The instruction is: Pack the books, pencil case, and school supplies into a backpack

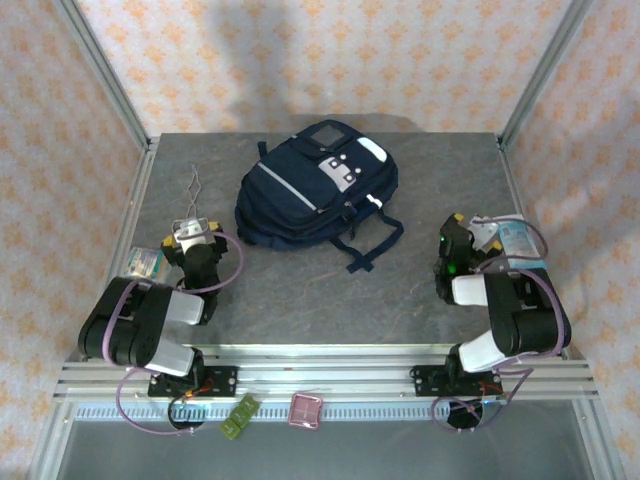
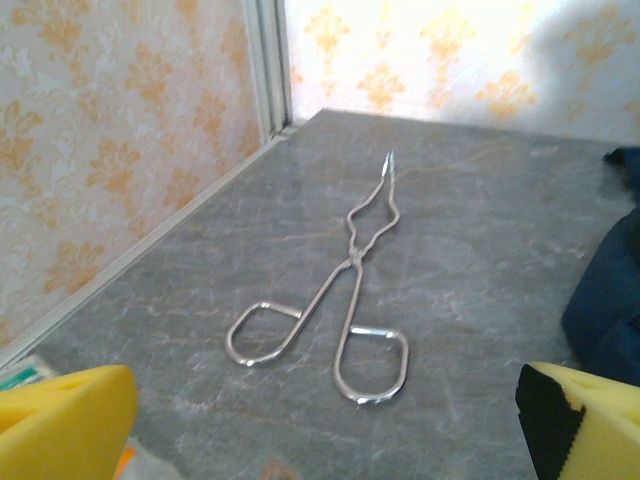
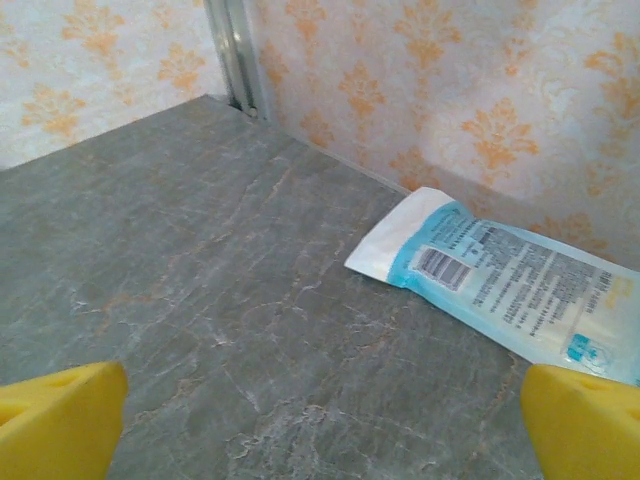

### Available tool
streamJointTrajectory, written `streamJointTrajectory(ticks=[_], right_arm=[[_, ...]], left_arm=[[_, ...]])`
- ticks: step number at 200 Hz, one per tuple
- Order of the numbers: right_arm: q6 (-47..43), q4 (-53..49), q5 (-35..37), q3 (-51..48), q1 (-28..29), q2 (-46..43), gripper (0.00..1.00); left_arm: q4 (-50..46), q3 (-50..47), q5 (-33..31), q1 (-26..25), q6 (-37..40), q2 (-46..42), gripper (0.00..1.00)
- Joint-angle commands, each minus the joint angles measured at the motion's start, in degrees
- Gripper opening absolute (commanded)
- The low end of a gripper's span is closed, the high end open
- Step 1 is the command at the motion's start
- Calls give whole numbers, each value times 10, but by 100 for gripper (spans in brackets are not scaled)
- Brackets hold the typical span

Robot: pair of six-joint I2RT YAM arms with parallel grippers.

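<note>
Top external view: on the grey worktop the navy backpack is laid at far centre. The left jaws and right jaws are held wide open and empty. A light-blue packet is seen ahead of the right, a metal scissor-like tool ahead of the left. A red case and a green case are seen below the front rail.
</note>
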Motion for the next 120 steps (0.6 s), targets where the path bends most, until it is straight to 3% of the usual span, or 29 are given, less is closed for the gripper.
streamJointTrajectory(ticks=[1, 16, 37, 51, 63, 75, 88, 120], right_arm=[[-20, 90, -51, -16, -6, -12, 100], [-37, 122, -101, -37, -12, -20, 100], [-66, 172, -208, -64, -25, -16, 100], [-80, 318, -229, -103, -28, 36, 100], [-69, 198, -230, -75, -29, -1, 100], [-79, 283, -230, -95, -28, 26, 99], [-78, 205, -230, -74, -27, 4, 100], [-95, 216, -236, -71, -16, 14, 100]], left_arm=[[201, -46, 48, 6, 17, 27, 100], [292, -60, 78, 5, 47, 66, 100], [174, -30, 88, 6, 35, 30, 100], [155, -7, 94, 21, 26, 43, 100], [101, 11, 79, 29, 3, 32, 100], [99, 13, 75, 32, 1, 36, 100], [101, 12, 75, 32, 2, 36, 100], [103, 9, 76, 32, 4, 35, 100]])
